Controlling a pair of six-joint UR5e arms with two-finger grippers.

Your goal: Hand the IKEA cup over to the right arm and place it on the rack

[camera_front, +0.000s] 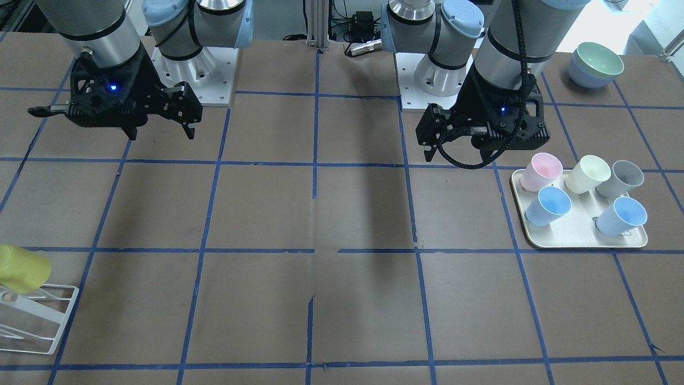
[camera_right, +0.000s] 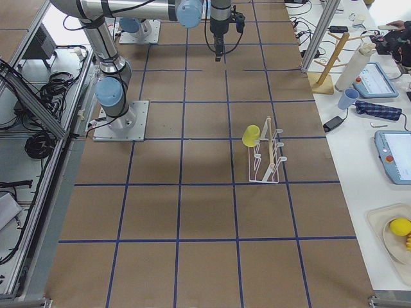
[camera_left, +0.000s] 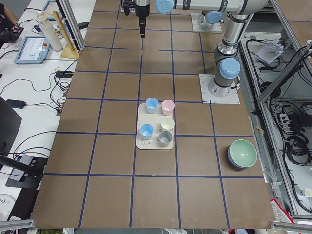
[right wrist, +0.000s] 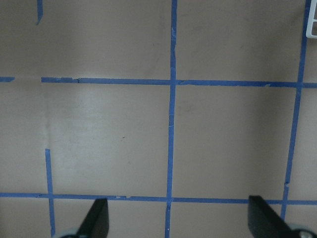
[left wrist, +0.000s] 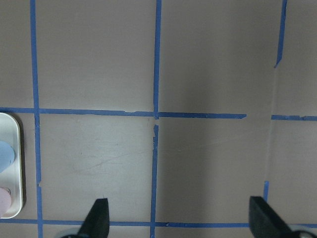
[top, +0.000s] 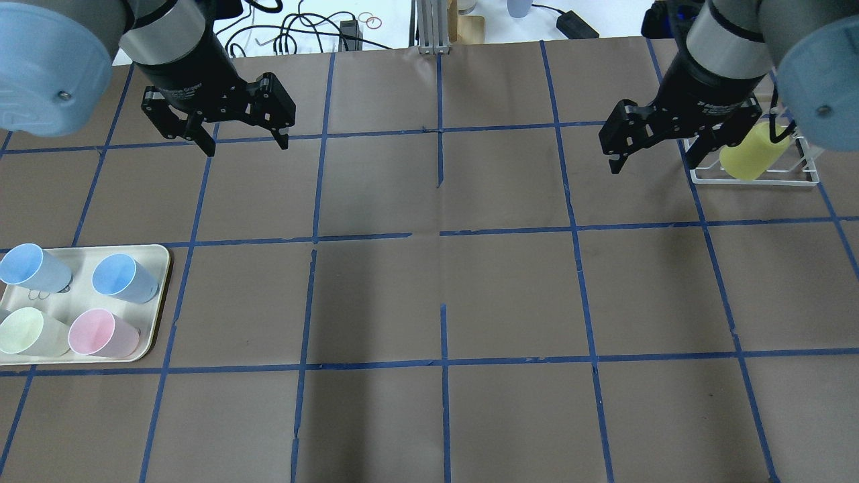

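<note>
The lemon-yellow IKEA cup (top: 750, 155) hangs tilted on a prong of the white wire rack (top: 757, 178) at the table's far right. It also shows in the front view (camera_front: 21, 267) and the right side view (camera_right: 250, 135). My right gripper (top: 654, 159) is open and empty, above the table just left of the rack, apart from the cup. Its fingertips (right wrist: 99, 218) frame bare table. My left gripper (top: 245, 144) is open and empty over the far left of the table. In the left wrist view its fingertips (left wrist: 99, 220) stand wide apart.
A cream tray (top: 156, 267) at the near left holds blue (top: 121, 278), pink (top: 100, 332), pale cream-green (top: 27, 332) and grey (camera_front: 622, 179) tumblers. Stacked bowls (camera_front: 596, 65) sit beside the left arm's base. Blue tape lines grid the brown table.
</note>
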